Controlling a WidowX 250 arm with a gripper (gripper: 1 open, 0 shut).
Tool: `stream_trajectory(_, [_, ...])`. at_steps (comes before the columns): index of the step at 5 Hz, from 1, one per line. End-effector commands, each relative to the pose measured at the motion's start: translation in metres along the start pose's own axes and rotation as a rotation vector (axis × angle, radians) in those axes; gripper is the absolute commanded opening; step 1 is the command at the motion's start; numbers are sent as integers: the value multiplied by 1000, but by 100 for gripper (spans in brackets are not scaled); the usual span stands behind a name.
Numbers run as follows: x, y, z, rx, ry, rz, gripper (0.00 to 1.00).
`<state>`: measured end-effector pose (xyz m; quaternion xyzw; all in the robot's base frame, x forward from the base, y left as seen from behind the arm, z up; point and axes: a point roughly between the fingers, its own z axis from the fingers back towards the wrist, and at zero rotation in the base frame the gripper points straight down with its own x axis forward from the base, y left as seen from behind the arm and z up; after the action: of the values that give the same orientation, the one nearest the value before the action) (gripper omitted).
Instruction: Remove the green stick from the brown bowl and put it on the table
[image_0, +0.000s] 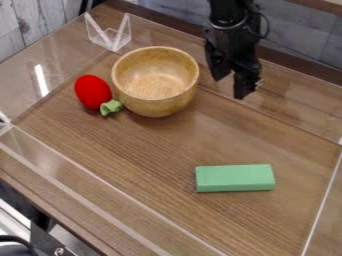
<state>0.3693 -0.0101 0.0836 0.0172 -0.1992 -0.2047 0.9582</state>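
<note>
The green stick (235, 178) lies flat on the table (160, 150) at the front right, well apart from the bowl. The brown bowl (156, 79) stands at the back left of centre and its pale inside holds nothing. My gripper (230, 80) hangs from the black arm to the right of the bowl, above the tabletop. Its fingers (246, 84) point down and hold nothing; I cannot tell how far apart they stand.
A red fruit toy (92, 91) with a small green leaf lies left of the bowl. Low clear acrylic walls (325, 190) edge the table. A clear folded stand (107, 32) sits at the back left.
</note>
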Motion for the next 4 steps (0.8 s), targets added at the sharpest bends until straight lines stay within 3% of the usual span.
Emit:
stream_trajectory(1, [16, 5, 30, 43, -85, -17, 0])
stream_trajectory(2, [11, 20, 39, 97, -81, 71, 0])
stream_trajectory(3, [7, 34, 46, 149, -79, 147, 100])
stream_trajectory(4, [5, 36, 43, 171, -93, 146, 100])
